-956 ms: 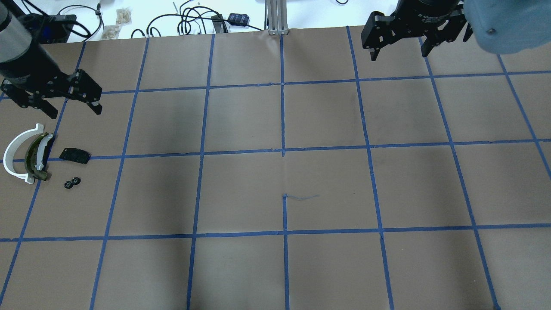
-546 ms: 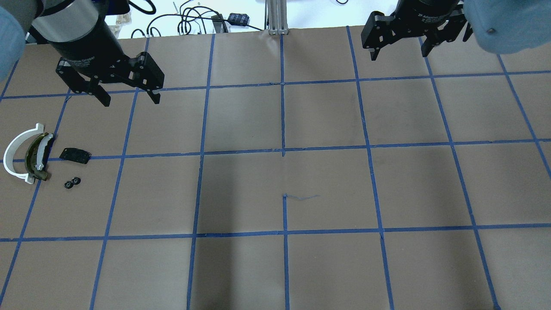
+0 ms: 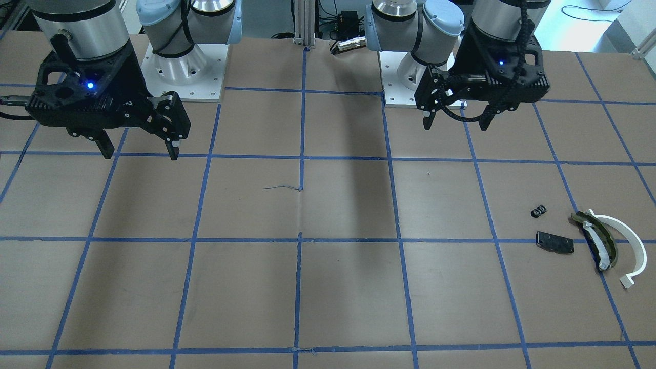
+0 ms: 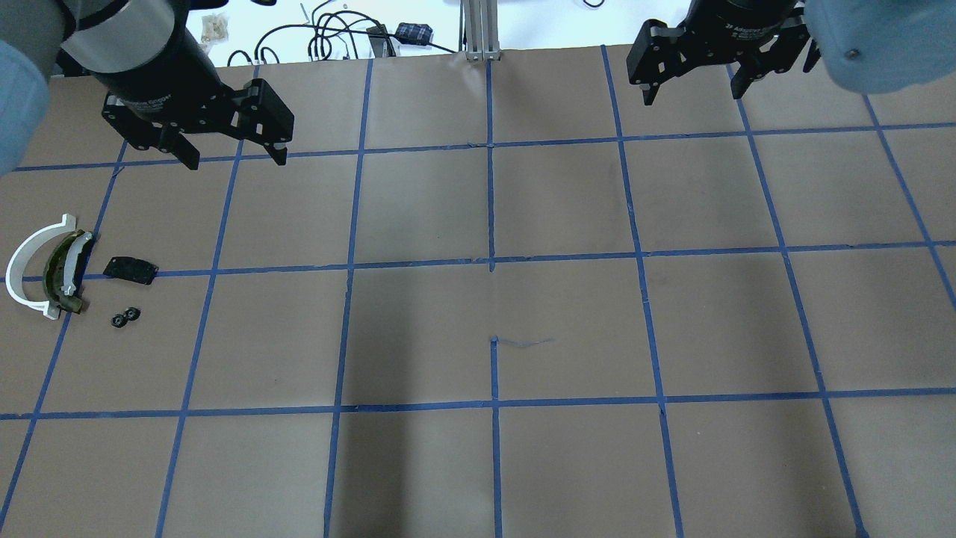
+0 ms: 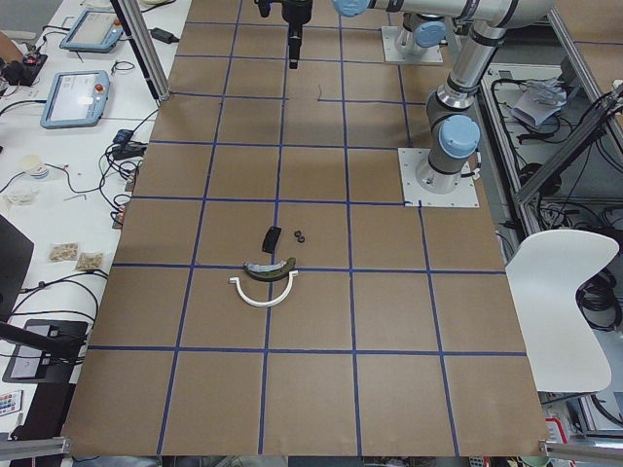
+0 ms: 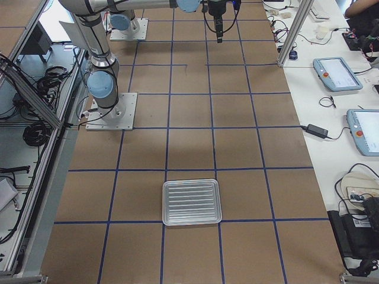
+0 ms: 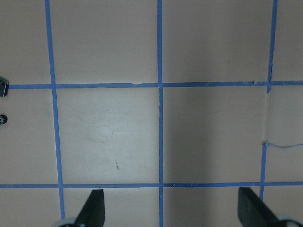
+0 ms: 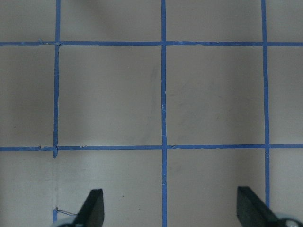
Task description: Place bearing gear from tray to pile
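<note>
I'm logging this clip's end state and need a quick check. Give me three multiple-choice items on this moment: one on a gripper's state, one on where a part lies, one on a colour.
1. How do the jaws of the left gripper stand?
A. Shut on a part
B. Shut on nothing
C. Open, nothing between them

2. Where does the bearing gear lie?
A. On the floor
B. On the table, just apart from the black plate
C. Between the left gripper's jaws

3. What colour is the outer arc of the pile?
A. White
B. Blue
C. Red

Answers: 1 C, the left wrist view shows both tips wide apart over bare table. 2 B, the overhead view shows the bearing gear resting beside the black plate, far from the left gripper. 3 A, the outer arc shows plainly white.
</note>
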Available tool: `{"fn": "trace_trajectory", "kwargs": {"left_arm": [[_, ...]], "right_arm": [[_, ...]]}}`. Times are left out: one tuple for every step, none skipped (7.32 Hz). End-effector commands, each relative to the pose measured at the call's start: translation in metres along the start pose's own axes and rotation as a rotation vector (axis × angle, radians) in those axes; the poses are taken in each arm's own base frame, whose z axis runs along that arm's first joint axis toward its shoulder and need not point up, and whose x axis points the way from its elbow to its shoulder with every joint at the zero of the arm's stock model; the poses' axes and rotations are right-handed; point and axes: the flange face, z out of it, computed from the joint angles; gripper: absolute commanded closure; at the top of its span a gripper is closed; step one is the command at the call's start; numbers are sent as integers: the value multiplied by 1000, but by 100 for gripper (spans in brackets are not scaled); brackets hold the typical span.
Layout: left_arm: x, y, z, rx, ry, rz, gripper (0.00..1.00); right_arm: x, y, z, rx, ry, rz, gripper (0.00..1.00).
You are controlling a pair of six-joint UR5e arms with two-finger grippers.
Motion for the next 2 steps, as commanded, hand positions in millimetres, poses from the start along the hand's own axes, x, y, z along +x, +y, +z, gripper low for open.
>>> {"fn": "trace_trajectory", "kwargs": {"left_arm": [[-6,-10,0,25,5,-16,0],[0,-4,7,-16,3,-2,0]], "right_arm": [[0,0,0,-1,0,0,0],[0,0,0,-1,0,0,0]]}}
